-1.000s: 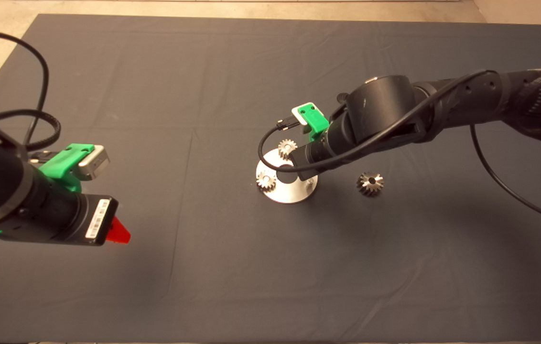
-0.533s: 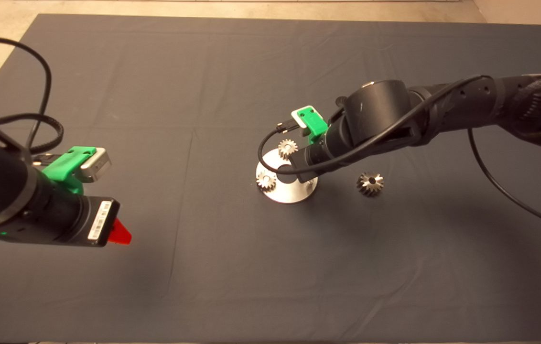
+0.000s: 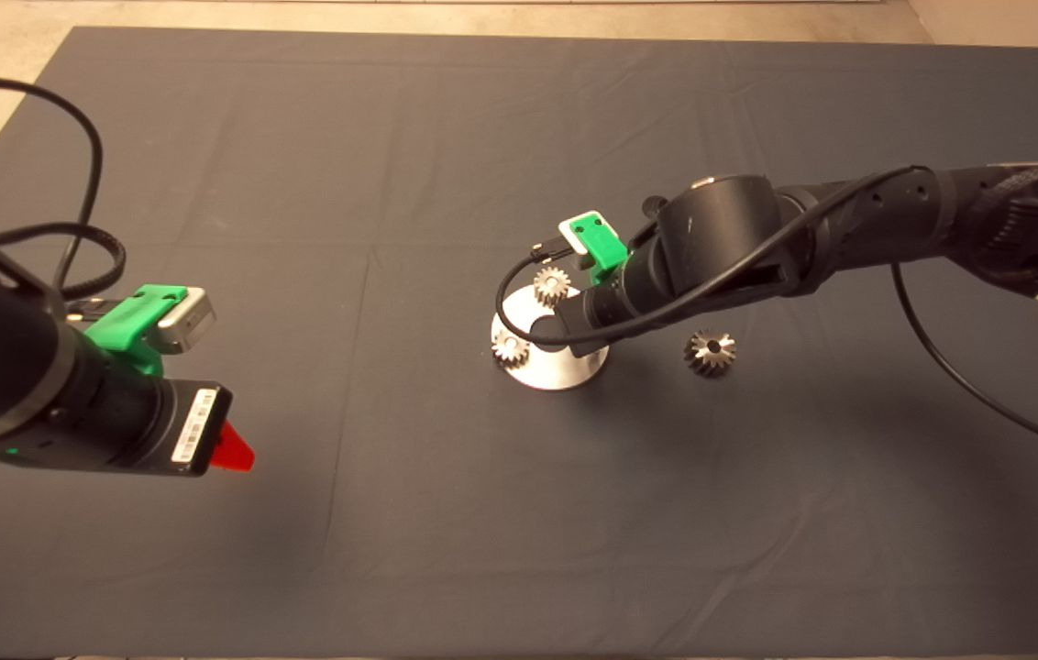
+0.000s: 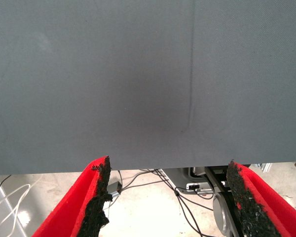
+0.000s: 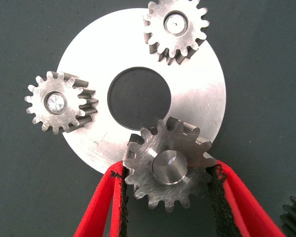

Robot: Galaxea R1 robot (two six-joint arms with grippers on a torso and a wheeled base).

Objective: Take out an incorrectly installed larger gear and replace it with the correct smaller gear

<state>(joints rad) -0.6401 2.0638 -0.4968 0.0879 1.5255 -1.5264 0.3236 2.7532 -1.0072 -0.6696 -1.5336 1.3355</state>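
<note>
Three small gears on round plate (image 5: 207,98), right hand (image 5: 165,197) clamped on the smaller gear (image 5: 165,165); left hand (image 4: 170,197) apart.

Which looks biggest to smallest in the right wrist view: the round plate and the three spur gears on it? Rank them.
1. The round steel plate.
2. The smaller gear between the right gripper fingers; nearest the camera, so its lead is unsure.
3. The other two spur gears look alike.

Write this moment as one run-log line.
right gripper: shut on smaller gear, at plate | larger gear: on mat | left gripper: open, idle
</note>
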